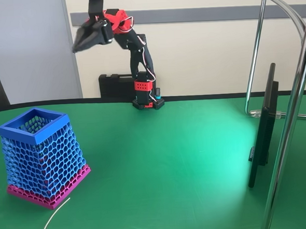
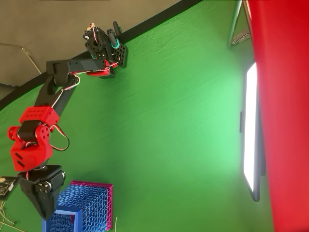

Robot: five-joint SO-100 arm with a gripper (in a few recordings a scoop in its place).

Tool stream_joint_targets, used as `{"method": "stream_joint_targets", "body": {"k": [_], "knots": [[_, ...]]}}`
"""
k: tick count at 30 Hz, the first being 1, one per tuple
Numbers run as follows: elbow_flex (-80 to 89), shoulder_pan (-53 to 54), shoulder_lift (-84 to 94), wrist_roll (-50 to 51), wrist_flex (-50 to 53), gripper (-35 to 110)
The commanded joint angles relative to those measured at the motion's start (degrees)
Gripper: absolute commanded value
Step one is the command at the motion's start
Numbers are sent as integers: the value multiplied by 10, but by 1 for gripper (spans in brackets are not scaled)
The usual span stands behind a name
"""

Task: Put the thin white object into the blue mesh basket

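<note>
In the fixed view the basket (image 1: 43, 156) stands at the left of the green table (image 1: 171, 160), upright on its pink base with the open blue rim facing up, so a thing can be dropped in from above. Just in front of it, near the lower edge of the picture, the white stick (image 1: 53, 218) lies flat on the cloth; its upper end comes close to the pink base and its small dark tip points toward the camera. It is outside the basket, so the task is not yet done.

Further right and high above the table, the gripper (image 1: 82, 42) hangs in the air on the raised red and black arm (image 1: 136, 53), well apart from the stick. Its fingers look drawn together, with nothing between them. In the overhead view the gripper (image 2: 43, 200) sits just beside the basket's rim (image 2: 60, 212), probably poised to descend.
</note>
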Motion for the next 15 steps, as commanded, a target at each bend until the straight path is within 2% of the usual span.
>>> {"method": "stream_joint_targets", "body": {"k": [1, 9, 15], "knots": [[87, -19, 101, 25, 2, 1], [312, -66, 279, 128, 0, 1], [445, -91, 394, 264, -18, 1]]}}
